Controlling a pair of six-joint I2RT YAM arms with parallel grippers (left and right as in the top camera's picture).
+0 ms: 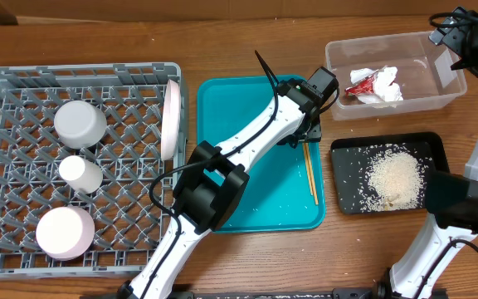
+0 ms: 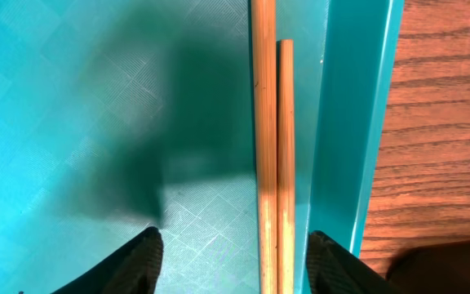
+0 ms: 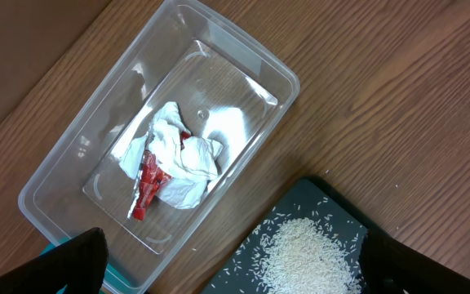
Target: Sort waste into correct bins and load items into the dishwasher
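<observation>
Two chopsticks (image 2: pixel 269 147) are lying along the teal tray's (image 2: pixel 345 122) wall; we are straddling them with the nearer left claw (image 2: pixel 237 249), fingers (image 2: pixel 141 261) spread, grasping nothing.

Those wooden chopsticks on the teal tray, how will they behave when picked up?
The chopsticks look thin and stiff, so probably light and rigid. They lie side by side, so one may roll or slip free. They lie near the wall of the teal tray, which could crowd the open jaws of the left gripper.
</observation>
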